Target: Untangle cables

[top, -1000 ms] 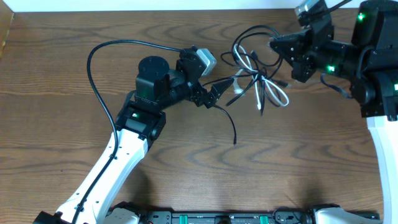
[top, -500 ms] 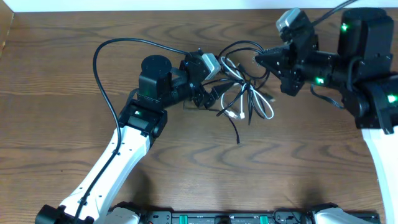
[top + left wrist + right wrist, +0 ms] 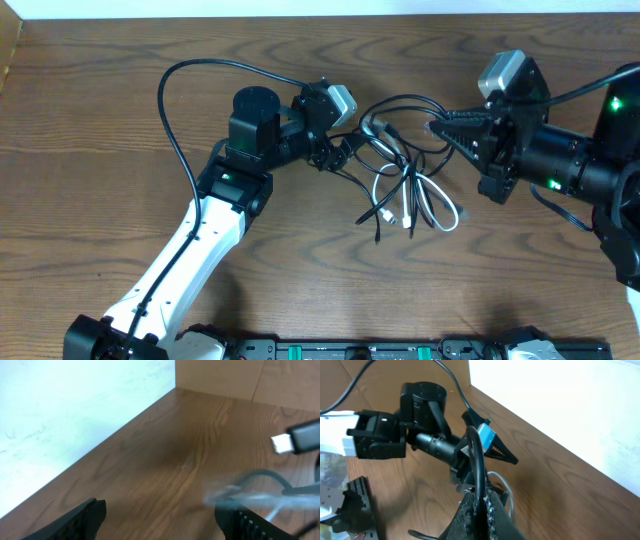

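Note:
A tangle of thin black cables (image 3: 398,172) and one white cable (image 3: 441,207) hangs above the wooden table between my arms. My right gripper (image 3: 437,124) is shut on a black cable; in the right wrist view the jaws (image 3: 481,506) pinch that black cable (image 3: 476,455), which arches up from them, with the white cable (image 3: 501,482) just behind. My left gripper (image 3: 348,152) is at the tangle's left edge. In the left wrist view its jaws (image 3: 165,520) are wide open, with a blurred cable (image 3: 252,491) by the right finger and a plug end (image 3: 296,441) beyond.
The left arm's thick black cord (image 3: 168,110) loops over the table's left half. A white wall (image 3: 570,405) runs along the far edge. A black rail (image 3: 360,350) lies at the front edge.
My right gripper has swung toward the front with the black cable in it, and the tangle has shifted toward the front. The left gripper has stayed about in place.

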Tool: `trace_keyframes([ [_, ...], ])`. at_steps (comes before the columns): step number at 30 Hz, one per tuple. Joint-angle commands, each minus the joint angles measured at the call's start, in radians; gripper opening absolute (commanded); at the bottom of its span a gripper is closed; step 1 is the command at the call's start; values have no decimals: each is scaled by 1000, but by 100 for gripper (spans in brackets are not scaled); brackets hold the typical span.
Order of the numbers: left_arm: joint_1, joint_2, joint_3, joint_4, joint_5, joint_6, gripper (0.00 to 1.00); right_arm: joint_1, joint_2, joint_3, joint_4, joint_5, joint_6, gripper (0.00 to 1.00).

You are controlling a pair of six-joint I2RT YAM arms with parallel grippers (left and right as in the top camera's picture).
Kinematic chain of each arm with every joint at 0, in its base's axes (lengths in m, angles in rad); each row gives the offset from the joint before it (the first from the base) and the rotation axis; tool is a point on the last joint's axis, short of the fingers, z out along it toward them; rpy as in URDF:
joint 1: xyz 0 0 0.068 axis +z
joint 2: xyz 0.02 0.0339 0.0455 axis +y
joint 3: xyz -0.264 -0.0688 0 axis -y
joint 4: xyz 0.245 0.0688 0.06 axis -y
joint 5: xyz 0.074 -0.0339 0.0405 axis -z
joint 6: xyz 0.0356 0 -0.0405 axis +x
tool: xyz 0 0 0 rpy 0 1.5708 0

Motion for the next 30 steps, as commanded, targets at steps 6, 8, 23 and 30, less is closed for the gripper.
trace_keyframes([
  [6, 3, 6, 5, 26, -9, 13, 36, 8, -19, 12, 0, -54, -5, 1],
  [8, 3, 6, 5, 26, -9, 13, 29, 8, -19, 12, 0, -54, -5, 1],
  [23, 3, 6, 5, -30, -9, 13, 7, 7, -8, 12, 0, 496, 124, 1],
  [30, 3, 6, 5, -44, -9, 13, 7, 4, 39, 12, -11, 980, 269, 1],
])
